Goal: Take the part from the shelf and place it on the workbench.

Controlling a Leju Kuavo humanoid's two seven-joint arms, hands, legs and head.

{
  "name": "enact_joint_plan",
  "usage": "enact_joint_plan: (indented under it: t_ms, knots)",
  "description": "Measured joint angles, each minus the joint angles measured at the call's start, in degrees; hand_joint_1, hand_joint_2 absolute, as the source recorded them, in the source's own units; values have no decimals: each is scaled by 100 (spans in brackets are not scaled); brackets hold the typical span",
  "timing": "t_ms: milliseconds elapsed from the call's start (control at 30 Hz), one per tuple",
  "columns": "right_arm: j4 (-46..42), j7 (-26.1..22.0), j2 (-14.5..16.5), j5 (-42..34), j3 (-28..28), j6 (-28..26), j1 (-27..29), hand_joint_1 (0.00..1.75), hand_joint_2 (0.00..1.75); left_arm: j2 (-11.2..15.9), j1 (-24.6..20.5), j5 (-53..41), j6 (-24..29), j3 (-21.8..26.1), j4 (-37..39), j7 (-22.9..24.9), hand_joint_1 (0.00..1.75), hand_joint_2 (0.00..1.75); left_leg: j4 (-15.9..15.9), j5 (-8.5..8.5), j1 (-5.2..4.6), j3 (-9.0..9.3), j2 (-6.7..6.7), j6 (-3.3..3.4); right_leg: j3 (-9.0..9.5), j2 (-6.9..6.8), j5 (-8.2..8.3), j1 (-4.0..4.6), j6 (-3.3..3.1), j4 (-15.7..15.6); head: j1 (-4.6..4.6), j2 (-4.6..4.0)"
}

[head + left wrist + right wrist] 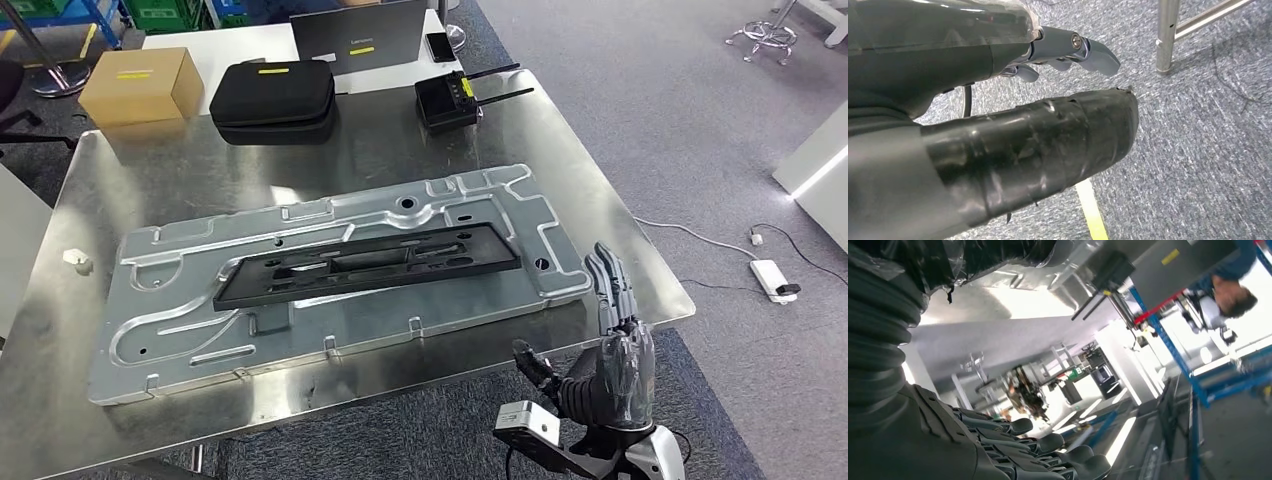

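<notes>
A large silver stamped metal panel (180, 320) lies flat on the steel workbench (620, 250). On top of it rests a long black frame-shaped part (365, 265). My right hand (612, 345) hovers off the bench's near right corner, fingers stretched out and apart, holding nothing; the right wrist view shows its dark fingers (1048, 450) spread. My left hand (1013, 130) hangs low over the grey carpet, its thumb and fingers extended around nothing.
At the bench's far side stand a cardboard box (140, 85), a black zip case (273, 100), a black radio unit with antennas (450, 100) and a laptop (360, 35). A power strip and cable (772, 275) lie on the carpet to the right.
</notes>
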Motion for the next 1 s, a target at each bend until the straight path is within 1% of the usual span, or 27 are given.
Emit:
enact_joint_plan:
  t_ms: [33,67,133,167,200,267,300,333,367,400,433,467,500,533,600,633,667,700,733,767,800,833,867,900,933,967,1000]
  knots:
    - [-28,-32,43,-31,-12,-30,15,0,175,0,-3,-1,0,1,0,1,0,0,7,-3,-10,-7,0,-36,42,3,6,14,-18,-110,-1,0]
    - [-54,-82,85,-83,-25,-75,35,0,175,0,-6,-2,0,2,0,1,0,0,3,0,-19,-10,-1,-74,39,6,-1,33,-42,-121,-3,0]
    - [-127,-248,181,-289,-51,-232,73,0,87,1,-5,-1,1,5,0,1,0,0,20,-24,-10,-15,-1,-142,38,7,27,18,-112,-149,-3,0]
    - [-174,-352,245,-430,-60,-330,87,0,44,1,-6,-1,2,10,0,3,0,0,125,-109,-4,-58,-1,-167,41,2,43,8,-157,-168,-6,0]
    - [-226,-446,317,-567,-66,-416,102,0,0,0,-6,0,5,18,0,7,0,0,346,-258,2,-152,0,-188,43,-5,58,-4,-195,-185,-8,0]
    - [-306,-565,439,-758,-71,-514,147,0,0,-8,-3,-1,14,39,0,28,0,0,1077,-660,9,-473,1,-213,33,-20,63,9,-240,-186,-11,0]
    - [-329,-594,481,-810,-72,-528,173,0,0,-13,0,-2,19,50,0,42,0,0,1434,-805,11,-629,1,-221,26,-23,63,21,-246,-181,-11,0]
    - [-345,-622,518,-860,-72,-533,199,0,0,-18,4,-4,27,62,0,58,0,0,1639,-849,11,-714,1,-220,22,-24,62,33,-250,-174,-11,0]
    - [-358,-654,552,-914,-73,-539,223,0,0,-21,6,-7,40,72,0,75,0,0,1625,-780,11,-695,1,-211,21,-22,62,43,-251,-166,-11,0]
    - [-374,-699,591,-983,-73,-546,246,0,0,-22,6,-11,63,81,0,93,0,0,1380,-615,9,-565,1,-191,26,-18,62,53,-251,-159,-12,0]
    - [-391,-750,628,-1063,-73,-556,269,0,0,-23,6,-20,91,87,0,110,0,0,978,-406,5,-358,1,-161,33,-15,62,60,-250,-153,-11,0]
    - [-410,-807,667,-1145,-73,-573,291,0,0,-22,3,-32,118,91,-1,128,0,0,565,-250,-9,-152,2,-129,35,-13,58,78,-244,-144,-10,0]
    - [-432,-867,704,-1229,-73,-588,315,0,0,-23,-1,-45,147,92,-1,143,0,0,258,-144,-22,-5,2,-102,30,-13,60,88,-228,-135,-10,0]
    - [-452,-922,737,-1302,-74,-602,338,0,0,-26,-4,-61,171,93,-1,156,0,0,83,-97,-37,71,1,-80,21,-14,65,94,-208,-127,-9,0]
    - [-492,-1023,792,-1423,-77,-616,388,0,0,-35,-3,-84,208,94,-1,179,0,0,22,-69,-48,73,-2,-48,4,-16,91,93,-153,-126,-8,0]
    - [-515,-1061,813,-1465,-78,-618,413,0,0,-48,-1,-95,218,94,0,189,0,0,-2,-40,-35,69,7,-21,1,-12,78,86,-127,-113,-8,0]
    - [-538,-1091,828,-1497,-81,-620,436,0,0,-59,-1,-102,224,94,0,197,0,0,-29,-6,-20,61,19,15,-20,-9,8,84,-101,-54,-5,0]
    - [-560,-1112,840,-1520,-85,-622,457,0,0,-69,-3,-107,229,95,-1,202,0,0,-57,30,-3,43,32,55,-80,-4,-145,80,-76,105,-1,0]
    - [-577,-1125,848,-1535,-88,-623,478,0,0,-78,-7,-109,233,95,-1,205,0,0,-71,63,5,16,46,85,-181,-2,-369,66,-52,380,3,0]
    - [-585,-1134,854,-1547,-90,-623,500,0,0,-78,-10,-109,237,96,-2,206,0,0,-73,88,2,-25,52,106,-315,-2,-618,54,-28,740,8,0]
    - [-589,-1141,859,-1555,-90,-623,525,0,0,-78,-11,-109,240,97,-2,208,0,0,-68,113,0,-70,57,113,-440,-2,-823,37,-5,1108,9,0]
    - [-590,-1147,862,-1561,-90,-622,549,0,0,-77,-11,-109,240,98,-2,211,0,0,-61,139,-2,-112,61,109,-505,-3,-924,19,16,1358,9,0]
    - [-590,-1152,865,-1566,-90,-622,568,0,0,-76,-11,-111,239,98,-2,215,0,0,-50,164,-2,-154,63,97,-471,-4,-907,2,32,1410,9,0]
    - [-590,-1156,872,-1569,-90,-621,580,0,0,-76,-10,-113,235,98,-2,220,0,0,-34,185,0,-191,63,81,-323,-6,-787,-15,40,1232,9,0]
    - [-590,-1159,881,-1570,-90,-621,586,0,0,-75,-9,-115,230,99,-2,223,0,0,-13,203,2,-225,62,61,-73,-8,-615,-29,41,858,9,0]
    - [-590,-1163,894,-1570,-90,-622,587,0,0,-75,-9,-117,225,99,-2,223,0,0,13,220,2,-257,61,37,191,-9,-494,-35,35,418,9,0]
    - [-590,-1165,911,-1569,-90,-625,598,0,0,-75,-8,-118,220,99,-2,222,0,0,32,240,1,-280,57,6,383,-6,-383,-23,22,89,8,0]
